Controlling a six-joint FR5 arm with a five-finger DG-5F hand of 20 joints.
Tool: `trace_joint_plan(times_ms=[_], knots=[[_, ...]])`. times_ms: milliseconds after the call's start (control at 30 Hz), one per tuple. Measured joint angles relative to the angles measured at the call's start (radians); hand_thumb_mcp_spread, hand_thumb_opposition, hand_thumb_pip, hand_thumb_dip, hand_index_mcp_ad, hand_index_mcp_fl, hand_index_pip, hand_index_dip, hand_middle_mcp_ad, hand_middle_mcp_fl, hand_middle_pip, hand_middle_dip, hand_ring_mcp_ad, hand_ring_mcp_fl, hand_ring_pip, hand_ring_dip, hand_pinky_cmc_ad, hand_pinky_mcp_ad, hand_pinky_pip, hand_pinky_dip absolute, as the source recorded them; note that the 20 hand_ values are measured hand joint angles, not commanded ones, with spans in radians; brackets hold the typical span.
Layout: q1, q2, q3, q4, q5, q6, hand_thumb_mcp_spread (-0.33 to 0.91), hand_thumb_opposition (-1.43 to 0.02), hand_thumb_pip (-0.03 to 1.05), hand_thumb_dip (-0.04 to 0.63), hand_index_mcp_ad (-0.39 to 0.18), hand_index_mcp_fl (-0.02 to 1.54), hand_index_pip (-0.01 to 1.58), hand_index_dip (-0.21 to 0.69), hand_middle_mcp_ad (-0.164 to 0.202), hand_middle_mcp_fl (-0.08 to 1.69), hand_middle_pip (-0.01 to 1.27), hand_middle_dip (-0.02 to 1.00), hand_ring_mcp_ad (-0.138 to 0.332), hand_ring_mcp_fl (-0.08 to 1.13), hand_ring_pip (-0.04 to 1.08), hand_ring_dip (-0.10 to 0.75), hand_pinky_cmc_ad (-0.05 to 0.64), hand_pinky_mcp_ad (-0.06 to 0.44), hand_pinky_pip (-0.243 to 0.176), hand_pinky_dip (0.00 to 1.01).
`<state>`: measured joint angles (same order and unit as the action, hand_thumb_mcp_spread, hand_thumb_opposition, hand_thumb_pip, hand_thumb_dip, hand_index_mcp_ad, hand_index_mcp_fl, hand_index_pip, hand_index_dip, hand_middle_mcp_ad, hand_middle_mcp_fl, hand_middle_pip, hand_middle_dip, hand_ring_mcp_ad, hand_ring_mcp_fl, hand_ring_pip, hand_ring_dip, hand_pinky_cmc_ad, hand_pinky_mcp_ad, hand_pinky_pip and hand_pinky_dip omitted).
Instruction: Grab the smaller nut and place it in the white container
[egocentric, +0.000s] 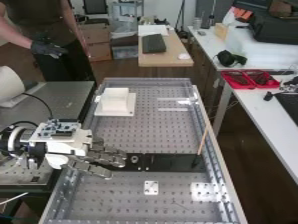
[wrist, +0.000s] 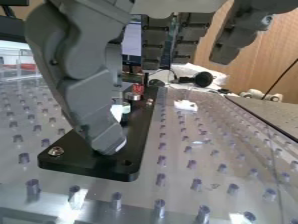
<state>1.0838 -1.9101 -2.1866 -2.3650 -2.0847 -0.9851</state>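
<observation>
My robot hand (egocentric: 108, 158): released, at the flat black bar (egocentric: 171, 163). Risk: low finger sweep displacing the round silver bearing (egocentric: 134, 159).

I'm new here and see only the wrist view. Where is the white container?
Observer: In the high view, the white container stands beyond the black bar, toward the bench's far left corner.
Operator: Does it sit straight on the bench?
Observer: No, there's a wider, flat white base under it.
Operator: And which way does the arm come in?
Observer: From the high view's left, with the robot hand at the bar's left end, so the container is beyond the hand.
</observation>
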Motion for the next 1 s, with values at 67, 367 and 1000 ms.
trace_joint_plan(times_ms=[67,367,1000], knots=[[-0.001,0.001,0.001,-0.001,0.000,0.000,0.51,-0.93,0.61,0.251,-0.311,0.19,1.53,0.215,-0.021,0.05,0.14,0.26,0.031,0.00,0.11,0.101,0.232,0.166,-0.042,0.16],[-0.001,0.007,0.004,-0.009,-0.003,0.000,0.47,-0.94,0.62,0.253,-0.311,0.14,1.53,0.190,-0.024,0.05,0.14,0.26,0.031,0.00,0.11,0.101,0.236,0.166,-0.042,0.16],[0.002,0.009,-0.005,-0.009,0.001,0.007,0.45,-0.94,0.63,0.253,-0.302,0.13,1.52,0.188,-0.024,0.05,0.14,0.27,0.030,0.00,0.11,0.101,0.241,0.166,-0.042,0.16]])
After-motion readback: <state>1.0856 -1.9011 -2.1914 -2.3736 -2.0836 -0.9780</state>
